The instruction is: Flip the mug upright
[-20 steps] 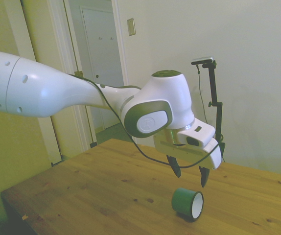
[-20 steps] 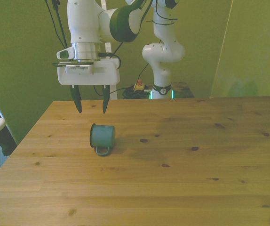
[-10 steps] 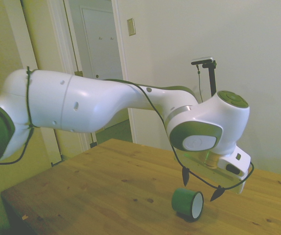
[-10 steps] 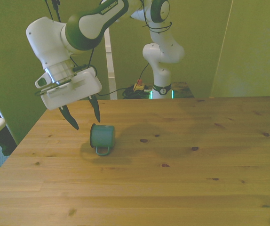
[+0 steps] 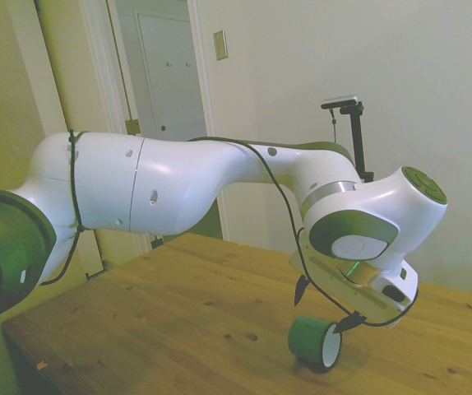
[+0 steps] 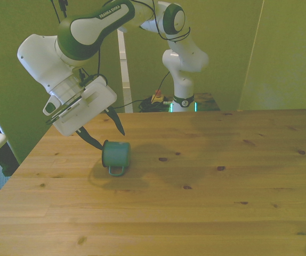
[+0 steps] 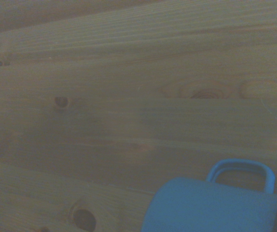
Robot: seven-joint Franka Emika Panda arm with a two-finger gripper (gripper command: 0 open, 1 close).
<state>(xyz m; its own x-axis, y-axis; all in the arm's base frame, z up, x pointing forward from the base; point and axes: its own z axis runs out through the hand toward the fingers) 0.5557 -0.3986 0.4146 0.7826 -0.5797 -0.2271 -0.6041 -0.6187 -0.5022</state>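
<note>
The teal-green mug lies on its side on the wooden table, near the front view's left. Its loop handle points toward the camera there. In the side view the mug shows its white inside. My gripper is tilted and open, low over the mug's open end. One fingertip is beside the rim and the other is behind the mug. The side view shows the gripper straddling the mug from just above; whether it touches I cannot tell. The wrist view shows the mug and its handle close by.
The mug lies a short way in from the table's side edge at the front view's left. Cables and a red button lie beyond the far edge. A doorway stands behind the table in the side view.
The arm has swung down and tilted, bringing the open fingers from well above the mug to just around its open end. The mug has stayed where it lay.
</note>
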